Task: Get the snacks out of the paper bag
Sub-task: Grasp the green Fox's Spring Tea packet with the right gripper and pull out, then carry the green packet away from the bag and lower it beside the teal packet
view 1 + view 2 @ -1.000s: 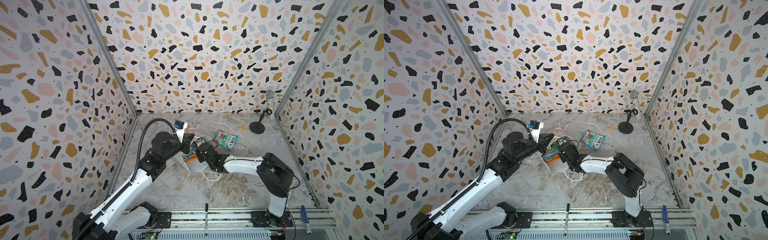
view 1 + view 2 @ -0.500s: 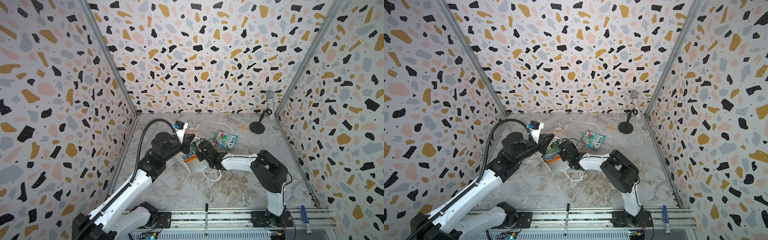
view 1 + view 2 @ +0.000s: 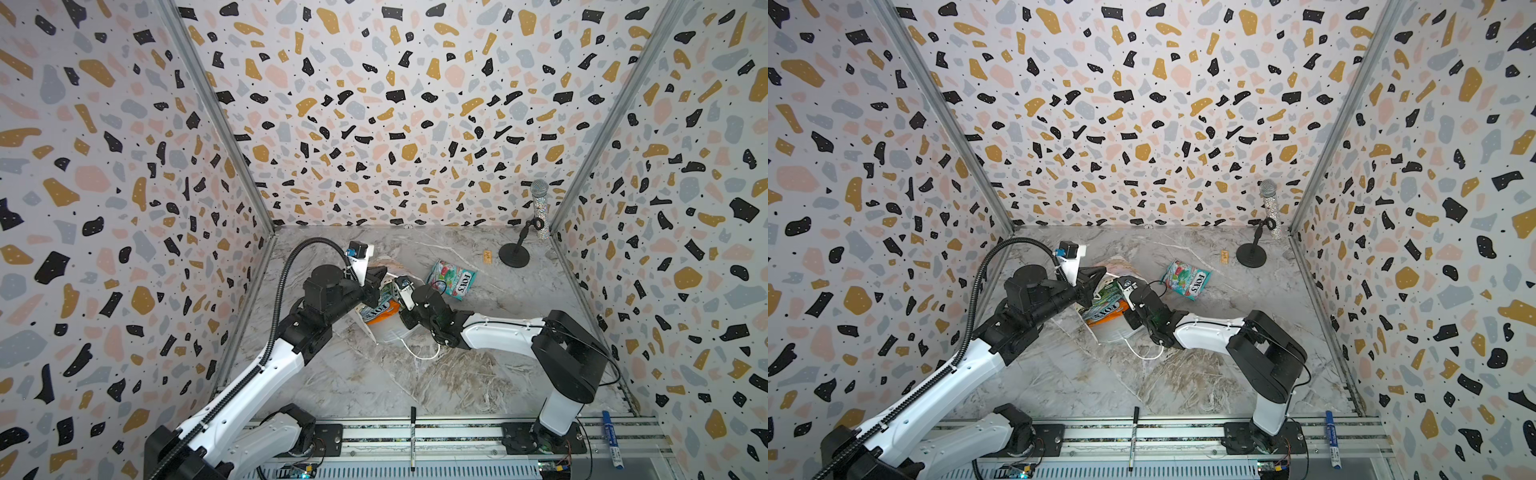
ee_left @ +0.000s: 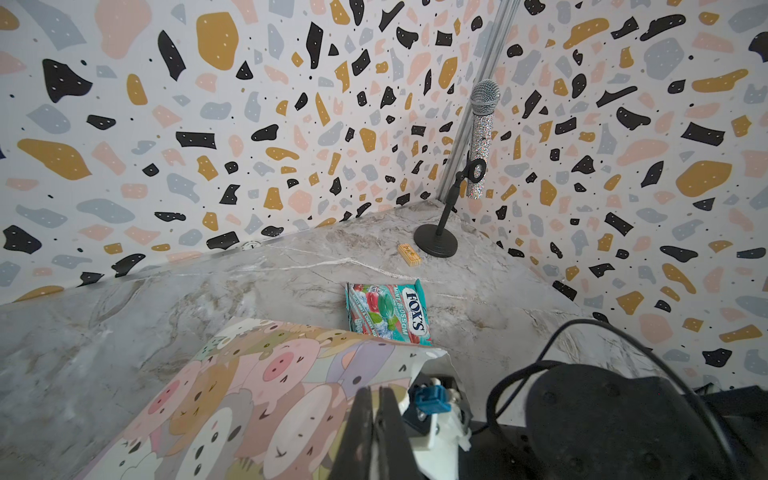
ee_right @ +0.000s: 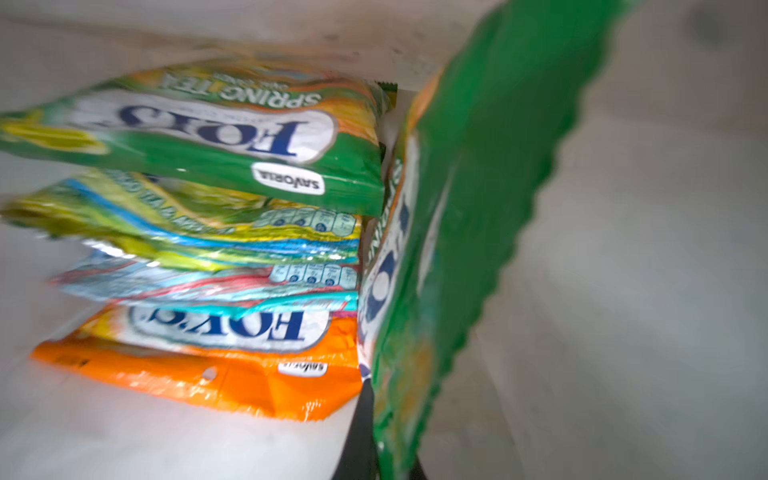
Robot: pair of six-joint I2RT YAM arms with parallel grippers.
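The paper bag (image 3: 385, 332) (image 3: 1109, 331) lies on its side with its mouth toward the right arm, and its cartoon-animal face (image 4: 249, 395) is turned up. My left gripper (image 3: 376, 278) (image 4: 376, 390) is shut on the bag's upper edge and holds the mouth up. My right gripper (image 3: 392, 296) (image 5: 380, 440) reaches into the mouth, shut on a green snack packet (image 5: 457, 208) standing on edge. Inside lie a green packet (image 5: 216, 137), a yellow-green one (image 5: 187, 224), a teal-red one (image 5: 208, 278) and an orange one (image 5: 208, 353). Another teal-red packet (image 3: 452, 279) (image 3: 1185, 279) (image 4: 386, 313) lies on the table beyond the bag.
A microphone on a round black stand (image 3: 515, 249) occupies the back right corner, with a small tan block (image 3: 488, 257) beside it. The bag's white cord handle (image 3: 419, 353) trails on the marble. A black pen (image 3: 413, 436) and a blue marker (image 3: 611, 436) rest on the front rail.
My right gripper has gone from open to shut on the green packet at the bag's mouth. The left gripper has kept its hold on the bag's edge.
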